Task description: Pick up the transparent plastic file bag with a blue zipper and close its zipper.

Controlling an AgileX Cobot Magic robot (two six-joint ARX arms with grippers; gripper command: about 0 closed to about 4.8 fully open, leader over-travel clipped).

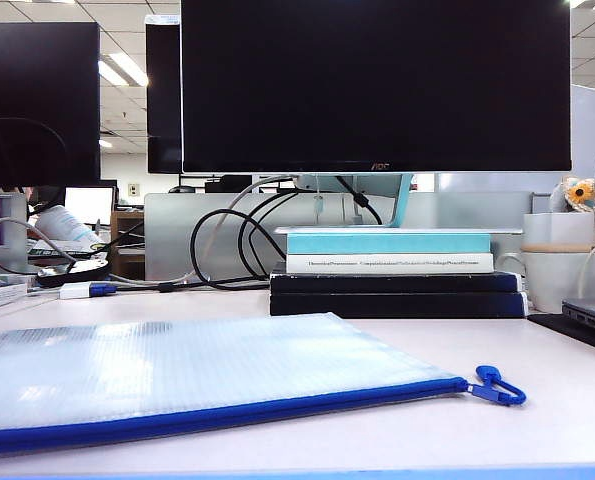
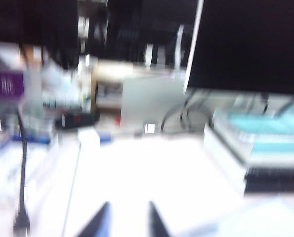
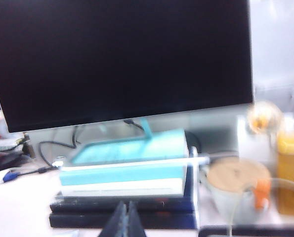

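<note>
File bag [image 1: 192, 375] lies flat on counter [image 1: 397, 335], front-left in ext view, not held. Zipper [image 1: 227, 412] runs along its near edge; blue pull tab [image 1: 497, 387] sits at right end on the counter. Neither gripper seen in ext view. Left gripper [image 2: 128, 219] in its blurred wrist view: fingers apart w/ narrow gap, nothing between, over bare counter; bag corner maybe just beside, too blurred to tell. Right gripper [image 3: 126, 219]: fingers pressed together, empty, aimed at stacked books [image 3: 124, 182] under monitor [image 3: 119, 59]; only a bit of bag corner visible there.
</note>
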